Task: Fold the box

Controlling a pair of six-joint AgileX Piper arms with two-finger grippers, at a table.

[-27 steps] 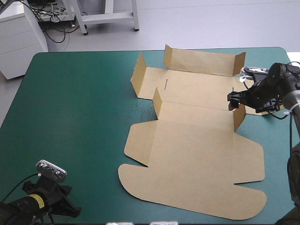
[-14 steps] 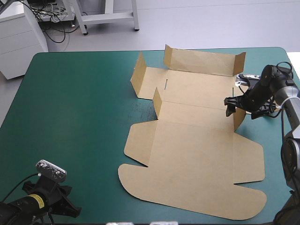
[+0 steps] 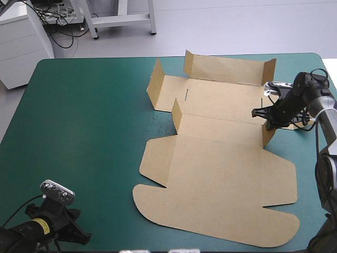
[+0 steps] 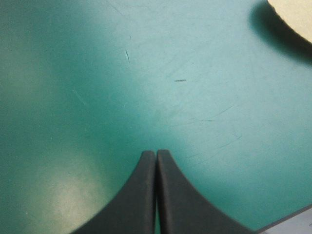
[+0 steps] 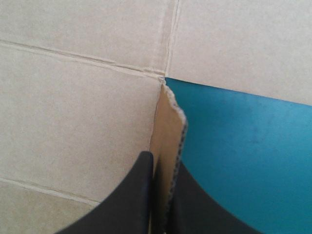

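Teal-green table [image 3: 79, 132]. The box [image 3: 221, 179] takes up most of its right half: a brown cut sheet lying open, the broad lid panel flat toward the near edge, short walls and flaps raised along the far part.

The right gripper [image 5: 163, 157] is at the box's right side, black fingers [image 5: 131, 195] clenched on an upright side flap [image 5: 168, 122]. The board's edge is pinched between them, with bare cover just beside it.

The left gripper [image 4: 156, 152] is by the near-left corner, well apart from the box. It is pressed together on nothing, over bare cover. A rounded corner of the box shows ahead, off to one side.
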